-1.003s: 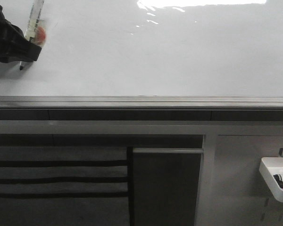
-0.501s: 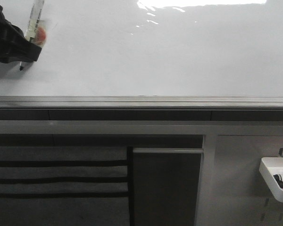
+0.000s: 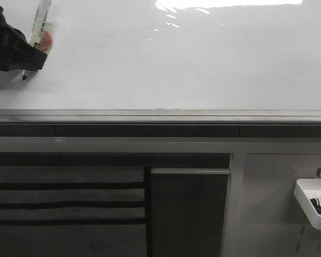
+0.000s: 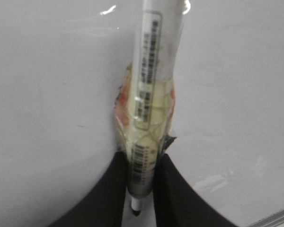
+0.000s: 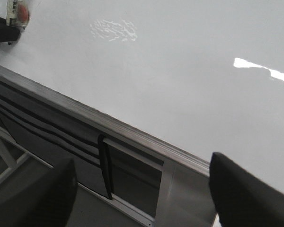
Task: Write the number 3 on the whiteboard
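The whiteboard (image 3: 176, 59) is a glossy white sheet with glare along its top, and its surface shows no ink. The number 3 is out of view. At the far left my left gripper (image 3: 24, 67) is shut on a clear-barrelled marker (image 3: 40, 24) wrapped in tape with an orange patch. In the left wrist view the black fingers (image 4: 111, 189) clamp the marker (image 4: 149, 71), and its black tip (image 4: 136, 209) sits close to the whiteboard (image 4: 47, 94); I cannot tell if it touches. My right gripper (image 5: 142, 189) is open and holds nothing, below the board's edge.
A grey metal rail (image 3: 160, 115) runs along the board's lower edge. Below it are a dark slatted panel (image 3: 64, 198), a dark door (image 3: 190, 211) and a grey panel (image 3: 267, 203). A white tray (image 3: 305, 199) holding markers hangs at lower right.
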`<state>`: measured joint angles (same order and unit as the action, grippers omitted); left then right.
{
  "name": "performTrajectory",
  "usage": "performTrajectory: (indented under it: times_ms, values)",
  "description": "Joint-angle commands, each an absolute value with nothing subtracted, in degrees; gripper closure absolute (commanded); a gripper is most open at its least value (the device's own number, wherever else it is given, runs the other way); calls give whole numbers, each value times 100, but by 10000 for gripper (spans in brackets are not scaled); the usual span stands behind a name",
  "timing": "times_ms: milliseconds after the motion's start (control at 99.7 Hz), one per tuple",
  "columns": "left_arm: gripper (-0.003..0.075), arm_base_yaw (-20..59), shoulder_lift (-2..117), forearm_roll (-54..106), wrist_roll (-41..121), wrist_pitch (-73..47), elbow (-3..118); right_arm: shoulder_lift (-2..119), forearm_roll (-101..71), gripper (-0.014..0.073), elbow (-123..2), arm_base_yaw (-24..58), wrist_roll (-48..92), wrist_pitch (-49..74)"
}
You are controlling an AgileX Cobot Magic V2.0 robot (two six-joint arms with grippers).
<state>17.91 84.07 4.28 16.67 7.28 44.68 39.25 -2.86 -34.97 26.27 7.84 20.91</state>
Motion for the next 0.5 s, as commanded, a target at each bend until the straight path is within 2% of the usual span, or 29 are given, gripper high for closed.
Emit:
performTrajectory:
  times_ms: [0, 190, 491]
  values:
    - [739, 1833, 8203, 447, 1676, 1022, 4644, 3942, -221, 76, -3708, 2637, 844, 1650]
    - [739, 1833, 7829, 447, 1676, 322, 4670, 3942, -597, 76, -3761, 2637, 844, 1919]
    - [739, 1833, 7190, 413, 1716, -2343, 5285, 3958, -803, 76, -4352, 2637, 844, 3019]
